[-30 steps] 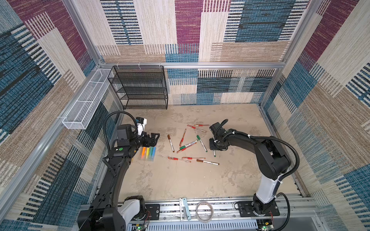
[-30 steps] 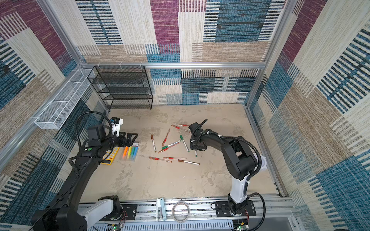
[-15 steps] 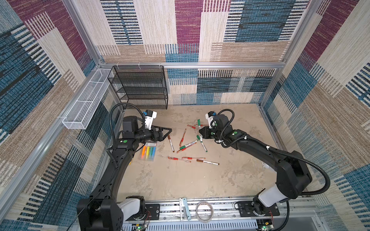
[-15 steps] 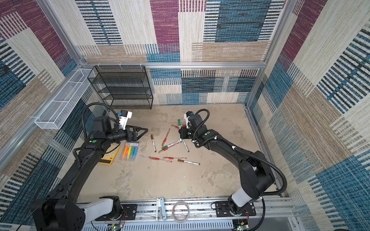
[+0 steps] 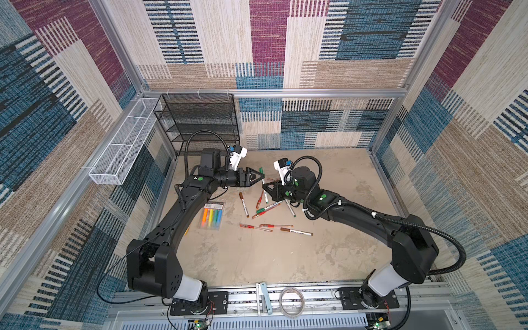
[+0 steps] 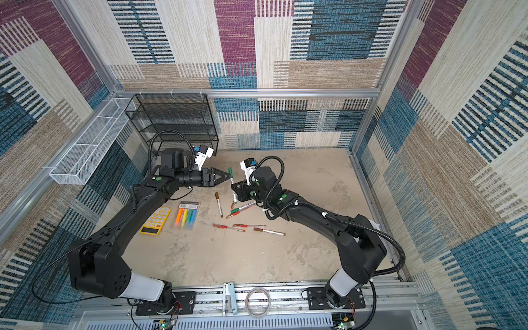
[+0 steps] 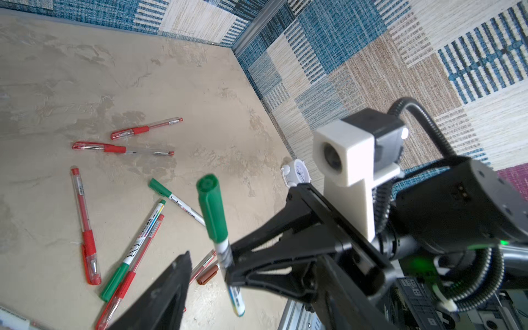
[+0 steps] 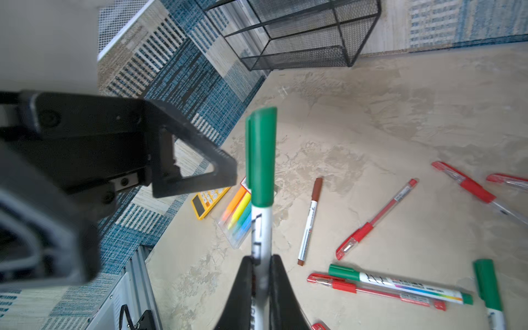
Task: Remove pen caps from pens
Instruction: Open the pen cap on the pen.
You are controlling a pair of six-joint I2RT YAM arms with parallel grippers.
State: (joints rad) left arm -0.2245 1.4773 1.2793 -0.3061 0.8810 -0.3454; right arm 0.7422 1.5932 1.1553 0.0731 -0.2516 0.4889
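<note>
My right gripper (image 8: 261, 260) is shut on the white barrel of a pen (image 8: 260, 228) and holds it above the table, its green pen cap (image 8: 260, 154) pointing up. In both top views the green cap (image 5: 260, 171) (image 6: 230, 171) sits just past the tips of my left gripper (image 5: 258, 177) (image 6: 226, 176). That gripper is open, one finger (image 8: 200, 171) close beside the cap without touching it. The left wrist view shows the cap (image 7: 211, 208) ahead of a left finger (image 7: 174, 285). Several other capped pens (image 5: 268, 207) lie on the table below.
A clear highlighter pack (image 5: 211, 218) and a yellow calculator (image 6: 155, 220) lie under the left arm. A black mesh rack (image 5: 200, 120) stands at the back left, beside a white wire basket (image 5: 123, 154) on the wall. A small white clock (image 7: 295, 175) sits by the right wall.
My right gripper lifted the green-capped pen off the table and carried it left. My left gripper moved right to meet it, its jaws narrowing.
</note>
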